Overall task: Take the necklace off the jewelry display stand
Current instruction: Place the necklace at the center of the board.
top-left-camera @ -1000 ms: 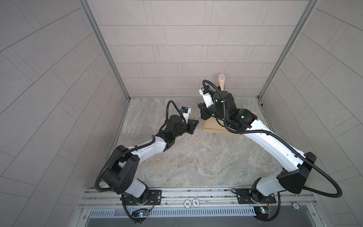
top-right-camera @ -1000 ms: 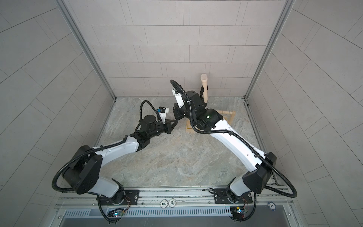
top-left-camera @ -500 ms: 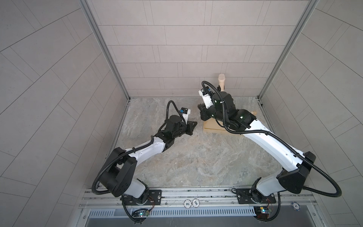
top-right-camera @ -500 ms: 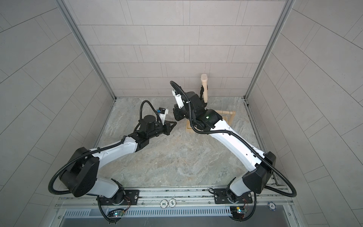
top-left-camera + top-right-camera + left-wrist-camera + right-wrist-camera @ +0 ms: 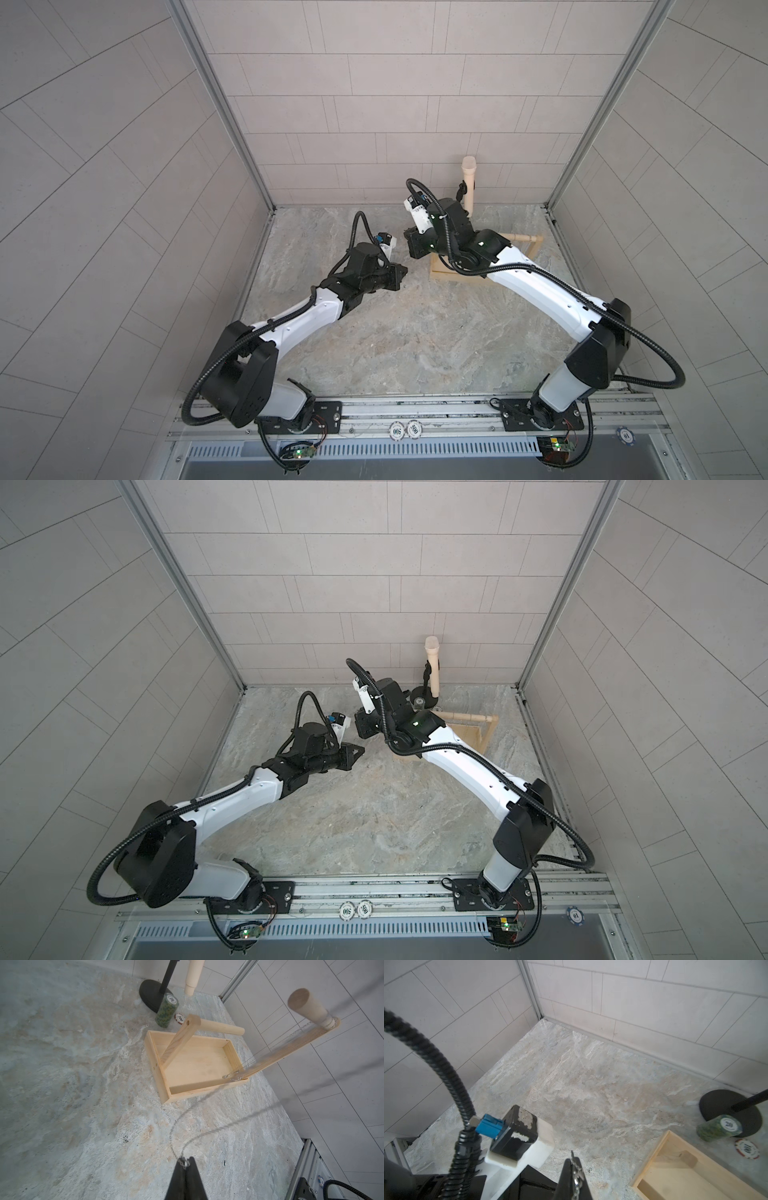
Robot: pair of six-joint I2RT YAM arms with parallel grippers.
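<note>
— Pinching the necklace [image 5: 172, 1140] with the left claw [image 5: 186, 1160], shut tight; same with the right claw [image 5: 573, 1162]. Off the stand [image 5: 157, 1068] yet?

— Yes. Hanging between the two claws. Bare marble table [image 5: 83, 1095] below, roomy; chips [image 5: 167, 1011] beyond the tray.

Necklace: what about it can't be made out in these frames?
Left wrist: the necklace blurs between the left pincer and the frame edge; one strand or two, unclear.
Right wrist: links in the right pincer run off the frame edge; only the stand's tray corner shows.
Both top views: necklace too thin to see; the right arm hides part of the stand.
</note>
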